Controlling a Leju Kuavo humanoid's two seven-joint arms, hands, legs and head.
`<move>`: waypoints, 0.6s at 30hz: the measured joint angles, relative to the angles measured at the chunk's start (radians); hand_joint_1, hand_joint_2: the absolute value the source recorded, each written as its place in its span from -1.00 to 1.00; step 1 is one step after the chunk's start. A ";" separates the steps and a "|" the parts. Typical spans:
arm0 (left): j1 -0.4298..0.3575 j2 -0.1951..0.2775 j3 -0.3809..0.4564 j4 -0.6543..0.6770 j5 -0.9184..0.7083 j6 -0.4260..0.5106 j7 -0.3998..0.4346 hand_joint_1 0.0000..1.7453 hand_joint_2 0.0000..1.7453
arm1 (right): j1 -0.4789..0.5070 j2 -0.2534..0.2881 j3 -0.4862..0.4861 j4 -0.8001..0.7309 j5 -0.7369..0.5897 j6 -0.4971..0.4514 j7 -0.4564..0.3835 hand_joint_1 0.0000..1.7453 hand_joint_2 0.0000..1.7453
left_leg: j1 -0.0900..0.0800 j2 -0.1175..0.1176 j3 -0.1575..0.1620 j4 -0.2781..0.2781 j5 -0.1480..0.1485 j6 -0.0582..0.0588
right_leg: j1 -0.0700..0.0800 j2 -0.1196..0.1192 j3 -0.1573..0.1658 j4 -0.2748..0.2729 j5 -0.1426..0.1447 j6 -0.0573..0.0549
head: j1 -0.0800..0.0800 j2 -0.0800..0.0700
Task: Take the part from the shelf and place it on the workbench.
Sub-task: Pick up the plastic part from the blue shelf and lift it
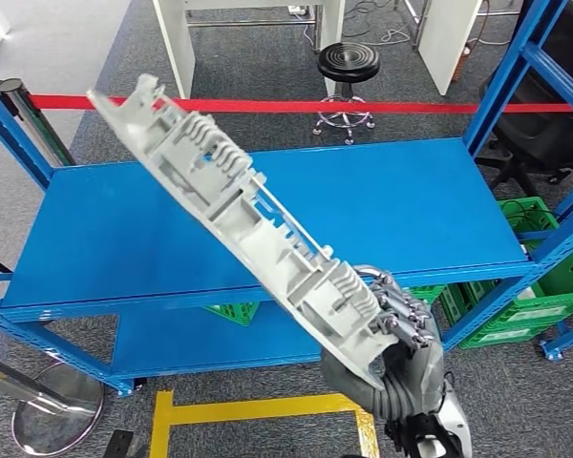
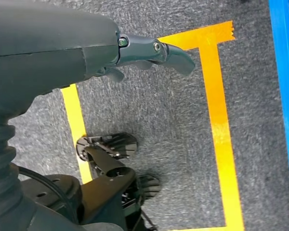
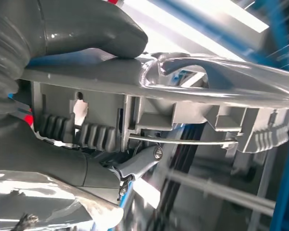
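Already lifted: long grey ribbed part [image 1: 233, 224] gripped at its near end by right hand [image 1: 395, 334], fingers curled over the top edge, thumb [image 3: 99, 29] pressed along one face in the right wrist view. Held tilted, far end raised high, clear of the blue shelf [image 1: 428, 210] behind it and touching nothing else. Left hand [image 2: 150, 53] hanging by the body over grey carpet and yellow floor tape [image 2: 219, 120], holding nothing, fingers loosely extended. Judged step: pick-up done, carry under way. Next move calls for turning away from the shelf toward the workbench, keeping the long free end from swinging into the blue uprights [image 1: 511, 72]. Farther off, beyond the red barrier strip [image 1: 413, 107], a black stool [image 1: 349, 62] and white table legs [image 1: 177, 43].
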 joint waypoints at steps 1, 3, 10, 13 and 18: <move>0.000 -0.001 0.007 0.000 0.002 0.001 -0.003 -1.00 1.00 | 0.014 0.001 -0.002 -0.006 -0.042 0.042 -0.019 1.00 1.00 | -0.001 0.000 0.000 0.002 -0.001 0.001 | -0.001 0.000 0.000 -0.001 0.001 0.001 | 0.000 0.000; 0.000 -0.002 0.021 0.000 0.001 0.009 -0.010 -1.00 1.00 | 0.040 0.007 -0.015 -0.011 -0.133 0.148 -0.049 1.00 1.00 | -0.002 0.000 -0.001 0.006 -0.002 0.004 | -0.003 0.000 0.000 -0.003 0.003 0.004 | 0.000 0.000; 0.001 -0.012 0.051 0.000 -0.029 0.038 -0.017 -1.00 1.00 | 0.093 0.048 -0.084 -0.009 -0.277 0.356 -0.097 1.00 1.00 | 0.008 0.005 0.008 -0.037 0.042 0.032 | -0.002 0.000 -0.027 0.033 -0.026 0.027 | 0.003 0.000; 0.009 -0.015 0.059 0.000 -0.040 0.045 -0.017 -1.00 1.00 | 0.106 0.058 -0.105 -0.004 -0.274 0.368 -0.099 1.00 1.00 | 0.008 0.010 0.000 -0.033 0.046 0.035 | -0.004 -0.001 -0.105 0.212 -0.097 0.033 | 0.005 0.000; 0.025 -0.021 0.060 0.000 -0.103 0.071 -0.012 -1.00 1.00 | 0.121 0.065 -0.128 0.002 -0.274 0.396 -0.098 1.00 1.00 | 0.013 0.006 -0.009 -0.001 0.025 0.015 | -0.011 -0.002 -0.037 0.083 0.010 0.041 | 0.006 0.000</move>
